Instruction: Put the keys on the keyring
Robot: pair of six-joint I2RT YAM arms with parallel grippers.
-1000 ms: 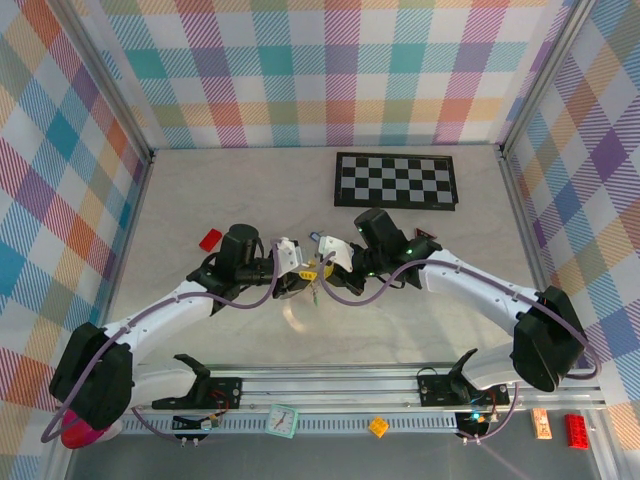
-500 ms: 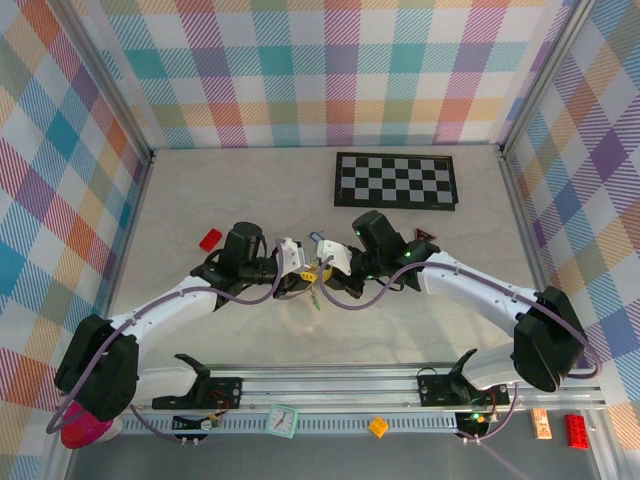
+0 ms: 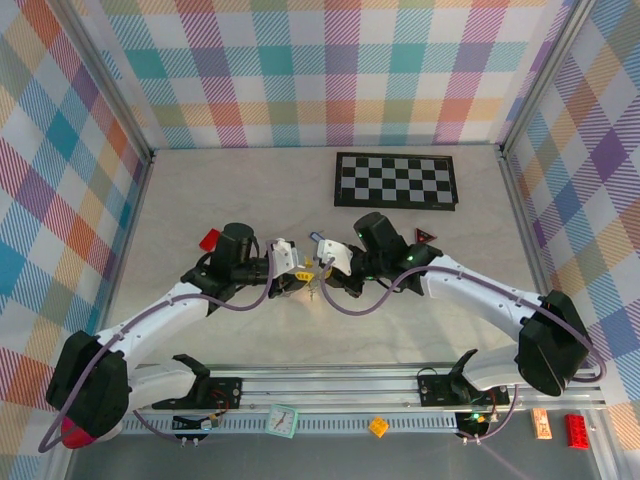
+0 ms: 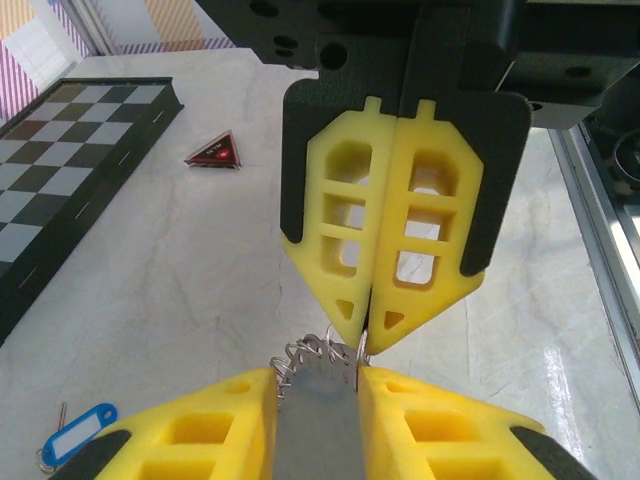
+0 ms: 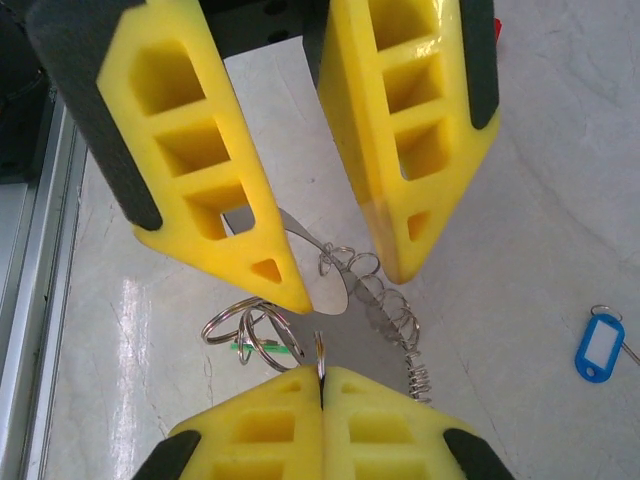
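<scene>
right wrist view: right gripper [image 5: 320, 372] is pinched tight on a thin loop of the keyring [image 5: 395, 318]. left gripper [image 5: 350, 288] faces it, 2 fingers narrowly apart around the coil; i cannot tell if it grips. green key [image 5: 255, 347] sits among the rings, blue key [image 5: 600, 345] well aside.

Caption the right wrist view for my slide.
Right tool pinches the keyring opposite the left tool; blue key lies apart.

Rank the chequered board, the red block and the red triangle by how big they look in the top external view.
1. chequered board, by far the largest.
2. red block and red triangle: both tiny and look about alike, so I leave them unranked.
</scene>
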